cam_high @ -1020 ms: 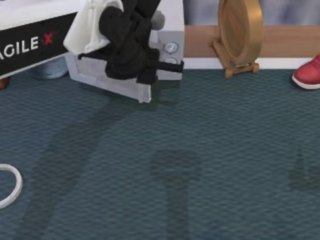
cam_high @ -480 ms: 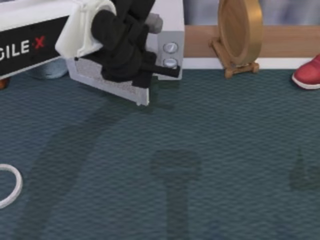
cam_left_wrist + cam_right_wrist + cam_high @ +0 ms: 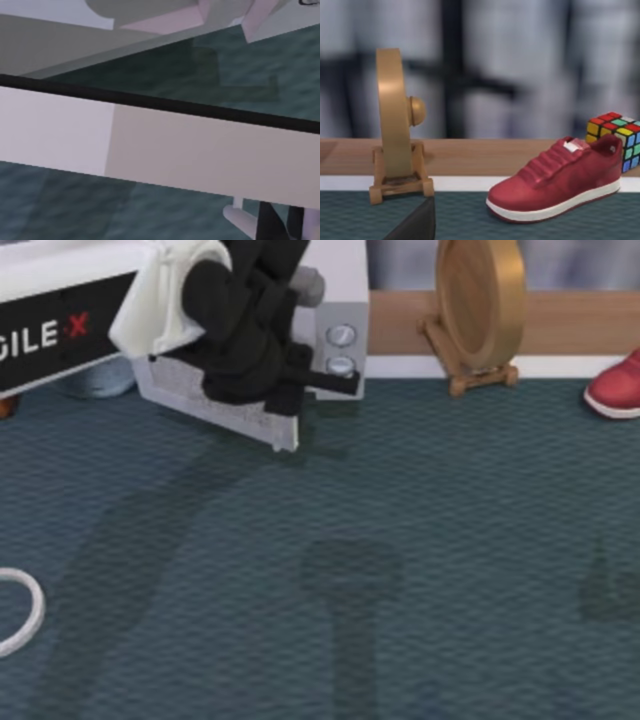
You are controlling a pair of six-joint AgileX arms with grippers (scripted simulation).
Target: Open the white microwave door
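Hiding its grip state, left claw (image 3: 300, 390) covers the ajar white microwave door (image 3: 235, 418).

The left hand (image 3: 300, 390) covers much of the white microwave door (image 3: 225, 410), handle included, so its grip cannot be read. The top view's edge cuts the red shoe (image 3: 615, 388) and white ring (image 3: 25, 612).

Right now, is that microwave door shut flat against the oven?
No: in the top view the white microwave door is swung out at an angle from the white microwave, its free edge over the green mat.
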